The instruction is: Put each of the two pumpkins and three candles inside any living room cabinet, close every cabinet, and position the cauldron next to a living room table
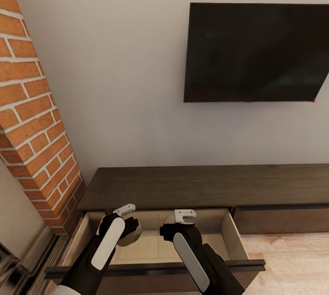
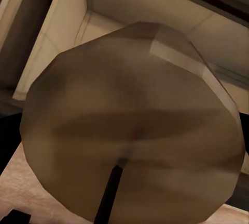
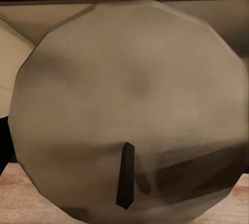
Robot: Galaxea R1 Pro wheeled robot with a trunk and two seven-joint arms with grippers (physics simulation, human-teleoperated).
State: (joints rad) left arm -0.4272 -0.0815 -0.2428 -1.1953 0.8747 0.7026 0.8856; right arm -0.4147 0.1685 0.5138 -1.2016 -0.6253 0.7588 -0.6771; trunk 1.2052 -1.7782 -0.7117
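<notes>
Up on the pale wall hangs a big black TV, and a red brick column runs down the left edge of the head view. Below the TV sits the cabinet, long, low, dark brown, w/ one drawer pulled out on its left end, pale wood inside. Rest of the fronts to the right look flush. Light wood floor shows at the lower right.

Both arms reach over the open drawer. Left gripper is over the drawer's left half, and a rounded brownish-grey thing pokes out just under it, which is a candle. In the left wrist view that candle sits right up against the cam, faceted round face w/ a short dark wick, drawer corner behind it. So the left gripper is pinching a candle, though the fingers themselves are hidden behind it.

Right gripper is over the drawer's middle, white fingertips pointing at the back wall. The right wrist view has a 2nd candle just as close to the lens, paler grey-cream face, dark wick, so it looks clamped on that one too. Can't see it in the head view tho, arm's in the way. Both candles are above the drawer's inside; whether either touches the drawer floor, can't tell.
</notes>
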